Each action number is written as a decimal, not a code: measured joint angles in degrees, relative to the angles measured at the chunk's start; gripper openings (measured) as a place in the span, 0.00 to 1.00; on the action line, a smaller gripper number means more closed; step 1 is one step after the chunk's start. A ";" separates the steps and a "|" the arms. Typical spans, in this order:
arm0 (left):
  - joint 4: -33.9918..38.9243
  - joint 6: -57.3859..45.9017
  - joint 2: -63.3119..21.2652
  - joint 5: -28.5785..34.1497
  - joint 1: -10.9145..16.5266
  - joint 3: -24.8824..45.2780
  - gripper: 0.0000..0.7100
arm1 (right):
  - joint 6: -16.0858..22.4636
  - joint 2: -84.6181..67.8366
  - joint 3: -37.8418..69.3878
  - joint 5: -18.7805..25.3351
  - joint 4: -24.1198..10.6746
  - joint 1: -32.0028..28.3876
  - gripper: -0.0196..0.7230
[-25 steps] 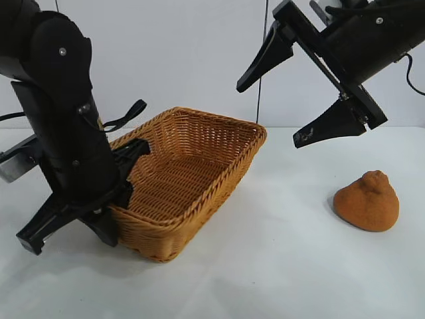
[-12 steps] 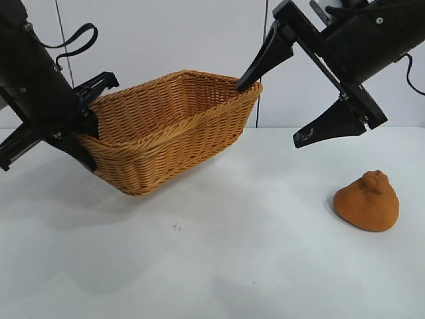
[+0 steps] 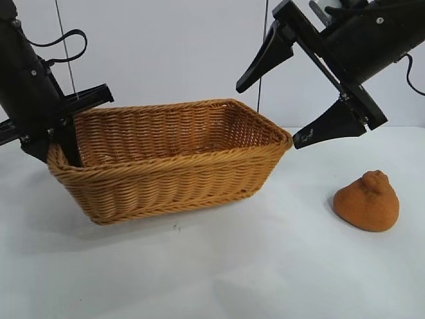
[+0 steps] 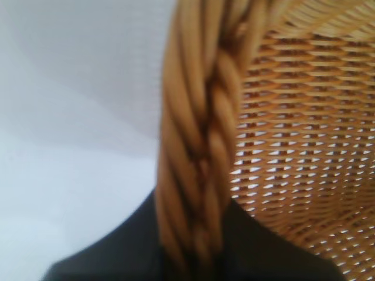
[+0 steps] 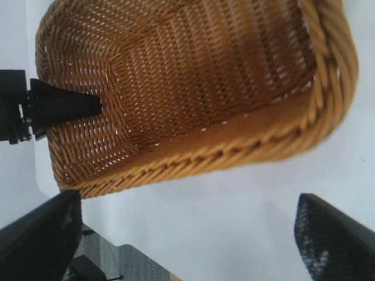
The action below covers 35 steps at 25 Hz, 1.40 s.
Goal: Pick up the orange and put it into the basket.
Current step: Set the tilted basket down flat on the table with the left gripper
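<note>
Basket point(image 3: 172, 166): honey-brown wicker, on the left half of the white counter point(image 3: 265, 266); whether its base rests flat on the counter or hangs just above it cannot be told.
Left end effector point(image 3: 63, 133): closed on the basket's braided rim at the end nearest the counter's left edge, one finger inside the wall, one outside.
Left wrist view: the braided rim point(image 4: 199, 164) fills the middle of the picture, running down between the dark fingers, with the woven inner wall beside it; the exterior view shows this grip only from afar.
Right end effector point(image 3: 299, 100): held in the air above the counter's right half, fingers spread wide, gripping nothing, apart from the basket's right end.
Right wrist view: looks into the basket point(image 5: 193, 88), showing its bare woven floor and the left end effector's inner finger point(image 5: 64, 108) against the far wall; both of its own fingers point(image 5: 334, 246) show at the corners, far apart.
Orange point(image 3: 367, 201): bumpy, knob-topped, sitting on the counter near its right edge, well apart from the basket and below the right end effector; seen only in the exterior view.
</note>
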 joint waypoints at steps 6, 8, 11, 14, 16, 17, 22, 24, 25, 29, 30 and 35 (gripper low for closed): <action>0.42 6.93 0.00 2.46 -1.17 0.00 0.12 | 0.00 0.00 0.00 0.00 0.00 0.00 0.94; 0.49 7.98 0.00 2.18 -2.72 0.00 0.12 | 0.00 0.00 -0.06 0.00 0.00 0.00 0.94; 0.08 8.71 0.07 0.79 -4.24 0.00 0.12 | 0.00 0.00 -0.06 0.00 0.00 0.00 0.94; -0.57 8.83 1.18 -0.47 -4.45 -0.02 0.12 | 0.00 0.00 -0.06 0.00 0.00 0.00 0.94; -0.63 9.44 2.98 -1.16 -4.45 -0.02 0.12 | 0.00 0.00 -0.06 0.12 0.00 0.00 0.94; -0.55 9.67 4.15 -1.50 -4.45 -0.02 0.12 | 0.00 0.00 -0.06 0.12 0.00 0.00 0.94; -1.20 11.09 7.66 -3.09 -4.45 -0.02 0.12 | 0.00 0.00 -0.06 0.35 0.05 0.00 0.94; -1.31 11.44 8.03 -3.49 -4.45 -0.02 0.12 | 0.00 0.00 -0.06 0.35 0.05 0.00 0.94; -1.38 11.57 8.04 -3.53 -4.45 -0.02 0.12 | 0.00 0.00 -0.06 0.35 0.05 0.00 0.94; -1.48 11.79 8.04 -3.42 -4.45 -0.02 0.37 | 0.00 0.00 -0.06 0.41 0.15 0.00 0.94; -1.48 11.79 8.04 -3.13 -4.45 -0.02 0.48 | 0.00 0.00 -0.06 0.45 0.15 0.00 0.94; -1.48 11.85 8.04 0.21 -4.45 -0.07 0.85 | 0.00 0.00 -0.06 0.45 0.15 0.00 0.94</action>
